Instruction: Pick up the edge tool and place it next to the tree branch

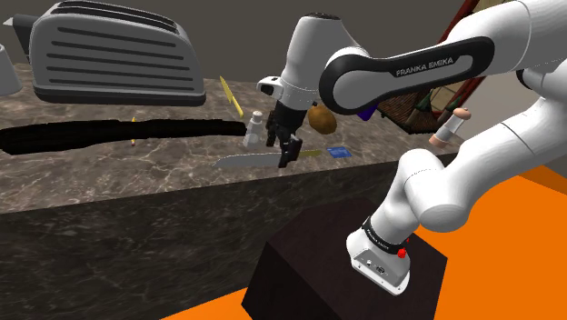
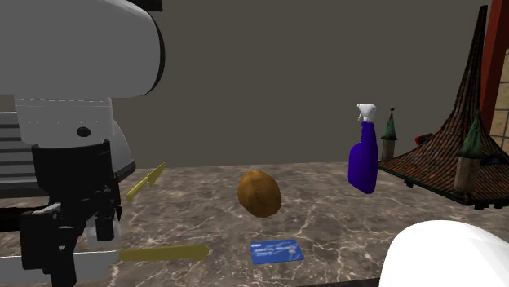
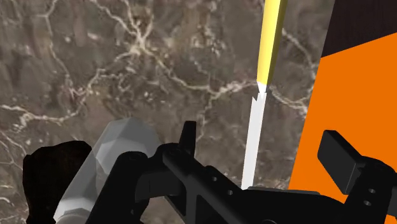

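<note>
Knife (image 1: pixel 245 161): it stands on its thin edge on the marbled tabletop (image 1: pixel 109 173) near the front edge, pale blade towards the shoulder view's left and yellow handle towards its right.

Going across that view from the left, a grey toaster (image 1: pixel 118 55) stands at the back. In front of it a long black shape (image 1: pixel 109 135) stretches along the tabletop, and a thin yellow stick (image 1: pixel 232 95) lies behind its right end. A small pale cylinder (image 1: pixel 255 127) stands just beside that end. Next comes the claw (image 1: pixel 283 148), pointing down over the knife where blade meets handle. Right of it sit a brown lump (image 1: pixel 320 118), a blue card (image 1: pixel 338 152) and a purple spray bottle (image 1: pixel 366 114). The dark stand (image 1: pixel 309 273) and orange floor (image 1: pixel 509 236) fill the lower right.

In the wrist view the black shape's end (image 3: pixel 51 178) and the cylinder (image 3: pixel 121 159) sit off to one side of the claw (image 3: pixel 264 149). Its fingers stand apart, open, with the knife (image 3: pixel 254 140) between them; neither finger clasps it.

In the second exterior view the claw (image 2: pixel 69 245) hangs at the left. The knife's handle (image 2: pixel 163 253) points right from it, with the stick (image 2: pixel 145 181) behind. Further right are the lump (image 2: pixel 259 193), the card (image 2: pixel 276 251) and the bottle (image 2: pixel 363 159).
</note>
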### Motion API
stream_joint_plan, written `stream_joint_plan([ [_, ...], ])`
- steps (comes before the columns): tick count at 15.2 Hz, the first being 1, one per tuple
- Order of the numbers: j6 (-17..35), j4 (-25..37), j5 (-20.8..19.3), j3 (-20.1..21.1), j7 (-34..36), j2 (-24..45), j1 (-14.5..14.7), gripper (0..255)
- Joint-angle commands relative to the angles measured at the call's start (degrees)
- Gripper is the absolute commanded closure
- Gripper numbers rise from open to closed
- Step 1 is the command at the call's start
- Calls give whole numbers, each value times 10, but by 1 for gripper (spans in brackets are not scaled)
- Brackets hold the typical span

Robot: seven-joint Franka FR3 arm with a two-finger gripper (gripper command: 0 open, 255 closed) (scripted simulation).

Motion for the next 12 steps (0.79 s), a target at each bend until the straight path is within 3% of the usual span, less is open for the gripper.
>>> stream_joint_plan([
  [1, 0, 0, 0, 0, 0, 0, 0, 0],
  [5, -80, 54, -1, 0, 0, -26, -1, 0],
  [12, -80, 54, -1, 0, 0, -26, -1, 0],
])
